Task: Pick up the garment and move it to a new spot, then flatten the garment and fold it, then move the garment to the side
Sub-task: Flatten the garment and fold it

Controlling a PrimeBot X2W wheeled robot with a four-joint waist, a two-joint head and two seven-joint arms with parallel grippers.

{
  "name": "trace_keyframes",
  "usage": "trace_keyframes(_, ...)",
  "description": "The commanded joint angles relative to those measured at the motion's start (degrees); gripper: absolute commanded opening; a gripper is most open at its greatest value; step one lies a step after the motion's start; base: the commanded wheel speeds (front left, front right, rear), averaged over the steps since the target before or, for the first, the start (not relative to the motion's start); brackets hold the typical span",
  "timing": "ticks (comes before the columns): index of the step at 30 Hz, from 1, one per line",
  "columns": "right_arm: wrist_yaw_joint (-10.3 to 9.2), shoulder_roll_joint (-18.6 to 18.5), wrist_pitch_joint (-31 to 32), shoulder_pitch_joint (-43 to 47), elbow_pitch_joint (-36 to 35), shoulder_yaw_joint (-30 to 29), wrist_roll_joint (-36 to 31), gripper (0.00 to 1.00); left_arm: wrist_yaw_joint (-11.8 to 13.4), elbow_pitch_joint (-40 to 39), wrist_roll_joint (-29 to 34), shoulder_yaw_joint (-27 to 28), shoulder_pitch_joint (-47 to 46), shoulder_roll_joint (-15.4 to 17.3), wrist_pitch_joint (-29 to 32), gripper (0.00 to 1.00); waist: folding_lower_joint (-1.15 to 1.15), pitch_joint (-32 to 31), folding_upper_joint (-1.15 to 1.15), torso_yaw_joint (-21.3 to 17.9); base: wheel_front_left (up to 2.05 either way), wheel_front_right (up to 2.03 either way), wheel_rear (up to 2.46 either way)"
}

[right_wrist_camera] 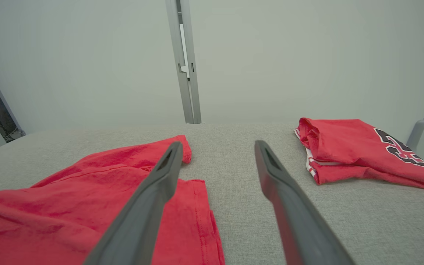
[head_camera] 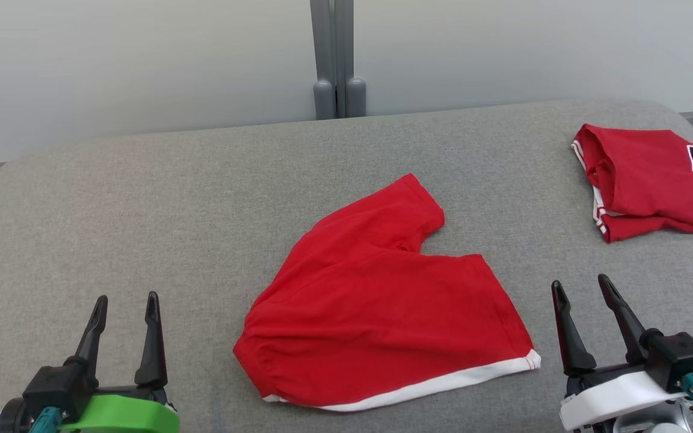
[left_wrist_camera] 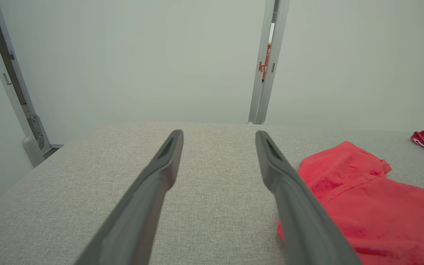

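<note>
At the near left the left gripper [head_camera: 127, 297] hovered over the grey padded table [head_camera: 142, 198], its two dark fingers spread wide with nothing between them. The garment, a pair of red shorts [head_camera: 376, 307], lay to its right in the middle of the table, loosely spread rather than flat. The gathered waist faced the left gripper, one leg ran across toward the right, and the other angled away toward the far side. A white-trimmed edge [head_camera: 418, 385] ran along the side nearest the robot, so the long axis ran roughly from left to right. The right gripper [head_camera: 580, 281], equally wide and empty, stood just beside the hem of the nearer leg. It looked the closer arm for a first pinch. Well apart, at the far right, sat a folded red jersey [head_camera: 653, 180], which seemed already dealt with.
</note>
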Motion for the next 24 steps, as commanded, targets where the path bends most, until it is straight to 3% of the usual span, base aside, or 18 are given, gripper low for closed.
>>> trace_keyframes(1,-0.11,-0.28,-0.22,0.82,-0.42,0.05,0.23,1.0,-0.07,-0.23,0.46,0.52,1.23,0.53,0.02,1.0,0.0,-0.48,0.0,-0.15,0.0,0.0,0.0)
trace_keyframes(24,-0.12,-0.15,1.0,2.63,-1.22,0.5,0.24,1.0,-0.82,1.69,1.1,-0.7,2.75,0.4,0.02,1.0,0.0,-1.18,0.0,0.83,0.0,0.0,0.0)
